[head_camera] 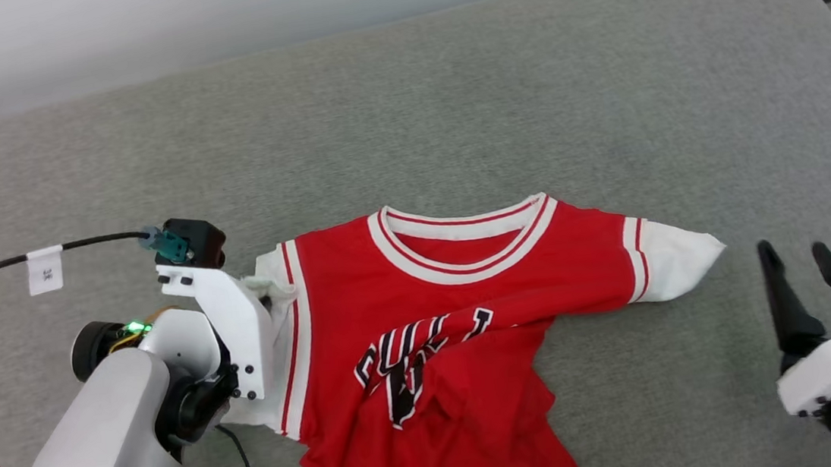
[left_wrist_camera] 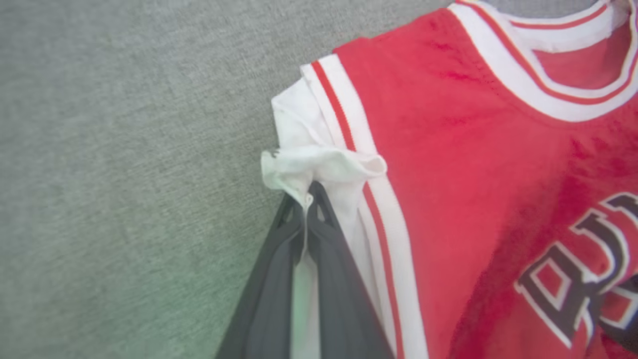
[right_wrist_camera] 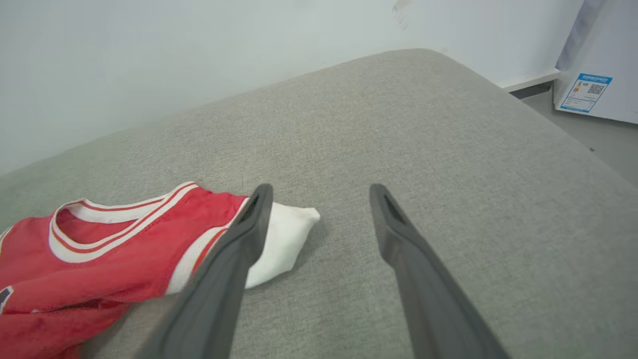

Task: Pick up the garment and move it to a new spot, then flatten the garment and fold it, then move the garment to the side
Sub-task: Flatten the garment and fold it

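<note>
Grey woven upholstery (head_camera: 493,89) forms the work surface, a broad cushion with a rounded far-right corner. Near right: the right gripper (head_camera: 793,249) hovers above bare cushion, its two long dark fingers spread wide and holding nothing, near but apart from the garment's right sleeve. Near centre: the red jersey-style T-shirt with white short sleeves (head_camera: 422,301) lies chest-up on the cushion, its lower body rumpled and running off the near edge of the head view. The black, white-outlined chest lettering (head_camera: 416,359) is creased by a diagonal fold. Near left: the left gripper (left_wrist_camera: 305,197) has its jaws pressed together on a bunched fold of the white left sleeve (left_wrist_camera: 319,164), just outside the red-and-white striped trim. A black cable with a white tag (head_camera: 45,269) leads to that wrist. Farther back: the striped neckline (head_camera: 466,240) points away from the robot, and the right sleeve (head_camera: 673,258) lies flat. Far background: a pale wall (head_camera: 212,24) and, at right, a white cabinet bearing a blue label (right_wrist_camera: 584,92).
</note>
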Tool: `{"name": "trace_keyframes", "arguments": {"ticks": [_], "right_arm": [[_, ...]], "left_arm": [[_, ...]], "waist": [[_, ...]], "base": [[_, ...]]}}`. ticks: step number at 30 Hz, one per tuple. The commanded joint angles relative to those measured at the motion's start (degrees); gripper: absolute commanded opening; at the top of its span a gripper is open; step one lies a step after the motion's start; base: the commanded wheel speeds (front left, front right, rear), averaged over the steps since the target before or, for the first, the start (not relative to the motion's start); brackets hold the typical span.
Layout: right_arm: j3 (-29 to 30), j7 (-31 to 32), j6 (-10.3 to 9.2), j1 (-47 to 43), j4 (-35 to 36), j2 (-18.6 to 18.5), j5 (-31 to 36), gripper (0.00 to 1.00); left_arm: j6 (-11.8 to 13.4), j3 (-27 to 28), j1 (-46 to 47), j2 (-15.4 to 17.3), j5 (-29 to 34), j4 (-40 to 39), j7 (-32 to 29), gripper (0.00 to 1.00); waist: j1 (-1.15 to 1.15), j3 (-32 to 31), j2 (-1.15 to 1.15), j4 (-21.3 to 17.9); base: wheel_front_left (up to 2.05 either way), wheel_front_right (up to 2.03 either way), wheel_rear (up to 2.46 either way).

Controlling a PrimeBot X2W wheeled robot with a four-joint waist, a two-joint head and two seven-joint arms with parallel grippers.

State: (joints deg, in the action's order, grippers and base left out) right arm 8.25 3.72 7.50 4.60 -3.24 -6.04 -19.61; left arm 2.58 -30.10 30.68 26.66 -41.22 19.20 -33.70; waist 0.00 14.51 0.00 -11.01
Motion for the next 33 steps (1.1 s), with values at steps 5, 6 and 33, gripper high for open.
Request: {"name": "trace_keyframes", "arguments": {"ticks": [5, 6, 33], "right_arm": [[3.9, 8.2, -0.02, 0.5, -4.6, -2.9, -4.8, 1.00], [4.3, 10.2, -0.02, 1.1, -5.4, -3.8, -5.3, 1.00], [-9.8, 44.0, -0.02, 17.6, -21.6, -10.5, -14.5, 0.74]], "left_arm": [[2.3, 1.2, -1.8, -0.1, 1.9, -4.5, 5.4, 0.00], [2.6, 1.2, -2.1, -0.1, 2.2, -5.4, 5.9, 0.00], [3.4, -1.5, 2.6, -3.4, 5.9, -10.9, 11.0, 0.00]], "waist": [[0.00, -1.1, 0.00, 3.9], [0.00, -1.0, 0.00, 4.4], [0.00, 7.4, 0.00, 12.1]], "base": [[0.00, 0.00, 0.00], [0.00, 0.00, 0.00], [0.00, 0.00, 0.00]]}}
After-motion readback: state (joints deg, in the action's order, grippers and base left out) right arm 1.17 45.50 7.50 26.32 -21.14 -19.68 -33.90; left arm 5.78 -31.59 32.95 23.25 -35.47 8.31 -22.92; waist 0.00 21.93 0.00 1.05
